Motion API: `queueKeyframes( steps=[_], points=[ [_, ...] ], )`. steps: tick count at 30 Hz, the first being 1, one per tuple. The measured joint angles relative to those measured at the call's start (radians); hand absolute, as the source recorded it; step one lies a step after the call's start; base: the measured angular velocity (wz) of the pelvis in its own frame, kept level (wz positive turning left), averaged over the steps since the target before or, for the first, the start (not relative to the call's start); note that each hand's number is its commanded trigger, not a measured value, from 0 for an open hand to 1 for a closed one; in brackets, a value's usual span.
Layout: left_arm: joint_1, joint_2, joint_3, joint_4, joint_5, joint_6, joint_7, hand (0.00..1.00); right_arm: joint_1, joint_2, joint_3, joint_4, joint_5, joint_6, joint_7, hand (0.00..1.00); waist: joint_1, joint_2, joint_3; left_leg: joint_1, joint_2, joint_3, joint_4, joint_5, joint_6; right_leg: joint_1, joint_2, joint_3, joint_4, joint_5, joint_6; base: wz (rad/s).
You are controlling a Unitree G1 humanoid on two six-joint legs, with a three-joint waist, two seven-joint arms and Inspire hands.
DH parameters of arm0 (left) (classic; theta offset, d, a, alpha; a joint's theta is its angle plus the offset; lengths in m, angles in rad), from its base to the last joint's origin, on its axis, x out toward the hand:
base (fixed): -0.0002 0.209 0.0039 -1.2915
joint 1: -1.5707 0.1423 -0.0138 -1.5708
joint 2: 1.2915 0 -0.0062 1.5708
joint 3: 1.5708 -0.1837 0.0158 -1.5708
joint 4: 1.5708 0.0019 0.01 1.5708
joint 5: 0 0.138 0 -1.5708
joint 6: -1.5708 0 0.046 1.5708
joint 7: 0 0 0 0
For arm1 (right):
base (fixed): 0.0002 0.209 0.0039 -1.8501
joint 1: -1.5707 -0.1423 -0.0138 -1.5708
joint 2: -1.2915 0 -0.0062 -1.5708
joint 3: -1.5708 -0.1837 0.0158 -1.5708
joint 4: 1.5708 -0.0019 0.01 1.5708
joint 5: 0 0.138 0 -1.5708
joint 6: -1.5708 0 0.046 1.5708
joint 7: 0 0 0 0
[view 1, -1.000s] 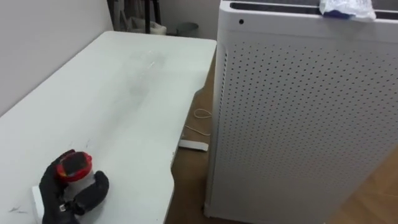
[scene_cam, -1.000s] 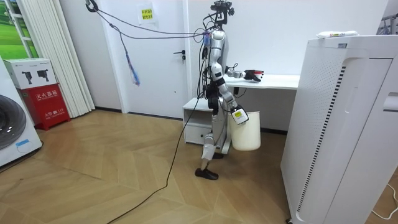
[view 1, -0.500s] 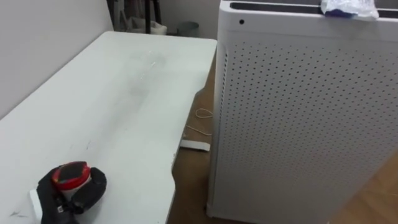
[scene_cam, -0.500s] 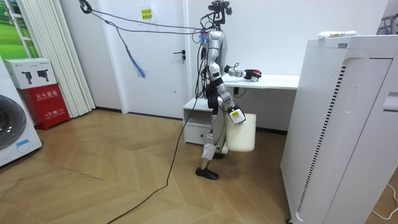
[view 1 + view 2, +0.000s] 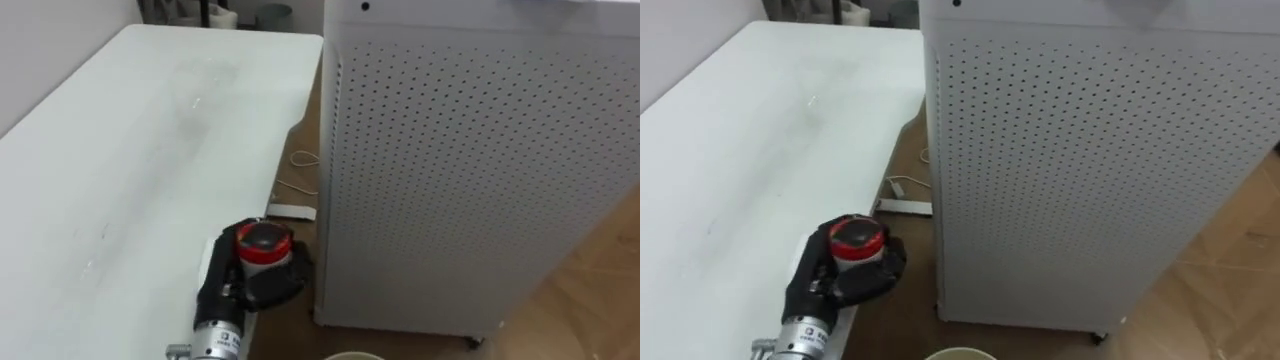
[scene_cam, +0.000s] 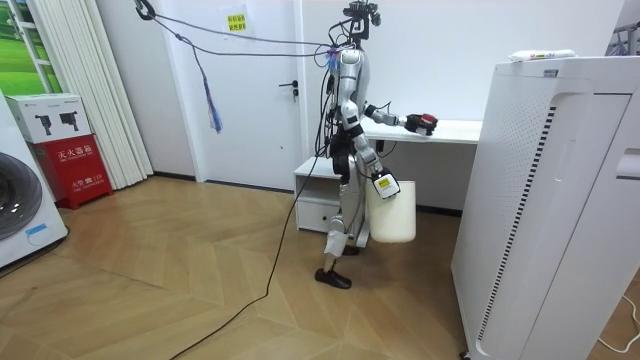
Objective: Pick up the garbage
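1. Red-capped piece of garbage [image 5: 262, 243] sits in the left hand [image 5: 250, 288], fingers curled round it, at the white table [image 5: 130, 150] edge.
2. White bin [image 6: 393, 212] hangs by the right hand [image 6: 376, 181]; its grip is unreadable.
3. Judgement: centre the garbage over the bin before releasing.
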Motion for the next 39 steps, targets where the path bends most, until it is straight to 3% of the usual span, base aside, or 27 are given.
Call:
queueKeyframes(
  steps=[4, 12, 13, 15, 16, 24, 39],
  points=[
    [0.000, -0.006, -0.041, -0.003, 0.001, 0.008, -0.095, 1.00, -0.010, 0.002, -0.002, -0.009, -0.005, -0.002, -0.001, 1.00, -0.013, 0.006, 0.0023, 0.000, 0.001, 0.006, -0.002, 0.000, 0.000, -0.008, 0.002, 0.013, 0.000, 0.000, -0.001, -0.13],
    [0.000, -0.001, -0.150, -0.003, -0.010, 0.068, -0.277, 1.00, -0.084, 0.004, -0.002, -0.007, -0.001, -0.007, -0.007, 1.00, -0.044, 0.028, 0.0042, -0.033, 0.005, 0.018, 0.008, 0.000, 0.000, -0.058, 0.001, 0.022, 0.031, 0.001, -0.002, -0.02],
    [0.000, -0.001, -0.155, -0.003, -0.010, 0.068, -0.288, 0.84, -0.086, 0.004, -0.002, -0.007, -0.001, -0.007, -0.007, 1.00, -0.046, 0.029, 0.0042, -0.033, 0.005, 0.019, 0.008, 0.000, 0.000, -0.058, 0.001, 0.022, 0.031, 0.001, -0.002, 0.00],
    [0.001, -0.001, -0.165, -0.003, -0.010, 0.068, -0.317, 0.13, -0.088, 0.004, -0.002, -0.004, -0.001, -0.010, -0.006, 1.00, -0.055, 0.029, 0.0043, -0.031, 0.005, 0.019, 0.008, 0.000, 0.000, -0.056, 0.001, 0.023, 0.032, 0.001, -0.002, 0.00],
    [0.001, 0.002, -0.171, -0.003, -0.011, 0.068, -0.330, 0.00, -0.088, 0.004, -0.002, 0.001, -0.002, -0.011, -0.006, 1.00, -0.061, 0.029, 0.0043, -0.029, 0.005, 0.019, 0.008, 0.000, 0.000, -0.056, 0.001, 0.023, 0.032, 0.001, -0.002, 0.00],
    [0.001, 0.016, -0.184, -0.003, -0.011, 0.068, -0.413, 0.00, -0.084, -0.006, -0.012, 0.006, -0.002, -0.013, -0.008, 1.00, -0.090, 0.035, 0.0046, -0.026, 0.006, 0.021, 0.008, 0.000, 0.000, -0.057, 0.001, 0.022, 0.036, 0.001, -0.002, -0.01],
    [0.005, 0.027, -0.181, -0.030, -0.010, 0.067, -0.451, 0.00, -0.072, -0.034, -0.012, 0.007, 0.005, -0.019, -0.049, 1.00, -0.089, 0.041, 0.0056, 0.035, 0.005, 0.028, -0.022, 0.000, 0.000, -0.012, 0.002, 0.020, 0.033, 0.000, -0.001, -0.02]
  ],
)
